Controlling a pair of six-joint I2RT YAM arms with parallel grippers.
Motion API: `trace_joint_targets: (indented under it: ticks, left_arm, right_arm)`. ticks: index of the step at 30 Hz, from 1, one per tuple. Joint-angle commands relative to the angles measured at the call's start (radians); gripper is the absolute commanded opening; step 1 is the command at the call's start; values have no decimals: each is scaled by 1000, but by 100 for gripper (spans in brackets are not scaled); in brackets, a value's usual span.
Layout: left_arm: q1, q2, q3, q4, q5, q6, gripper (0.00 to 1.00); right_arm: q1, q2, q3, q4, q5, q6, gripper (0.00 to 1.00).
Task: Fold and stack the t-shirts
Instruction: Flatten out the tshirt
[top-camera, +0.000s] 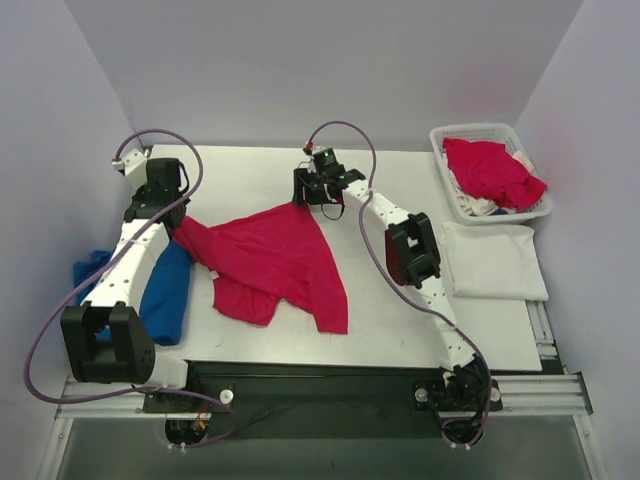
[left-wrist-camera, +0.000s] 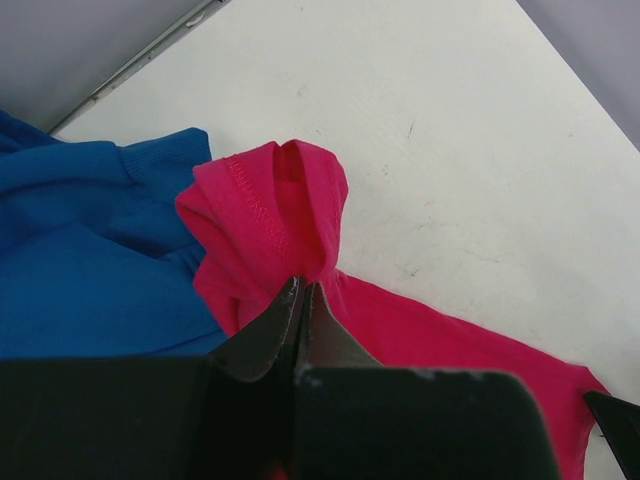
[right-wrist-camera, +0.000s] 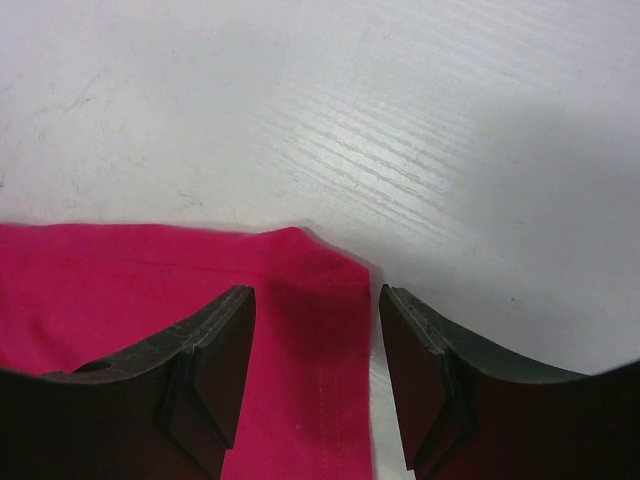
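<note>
A pinkish-red t-shirt (top-camera: 270, 262) lies partly spread in the middle of the table. My left gripper (top-camera: 183, 222) is shut on its bunched left corner; in the left wrist view the closed gripper (left-wrist-camera: 302, 287) pinches the red cloth (left-wrist-camera: 270, 215). My right gripper (top-camera: 311, 193) is open over the shirt's far corner; in the right wrist view the gripper (right-wrist-camera: 316, 300) straddles the hemmed corner (right-wrist-camera: 310, 265) without holding it. A folded white t-shirt (top-camera: 492, 260) lies flat at the right. Another pinkish-red t-shirt (top-camera: 490, 170) lies crumpled in the basket.
A white lattice basket (top-camera: 470, 131) stands at the back right, with white cloth under the red shirt. A blue cloth (top-camera: 165, 290) lies at the left table edge under my left arm, and shows in the left wrist view (left-wrist-camera: 80, 270). Grey walls enclose three sides.
</note>
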Motion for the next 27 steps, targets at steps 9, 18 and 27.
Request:
trace_joint_targets:
  ticks: [9,18,27]
  left_arm:
    - [3,-38,13,19,17,-22,0]
    - [2,-52,13,9,17,-26,0]
    - [0,-58,21,2,26,-35,0]
  right_arm:
    - [7,47,124,-76,-24,15,43]
    - [7,51,136,-83,-21,33,48]
    - [0,64,145,-97,1,82,61]
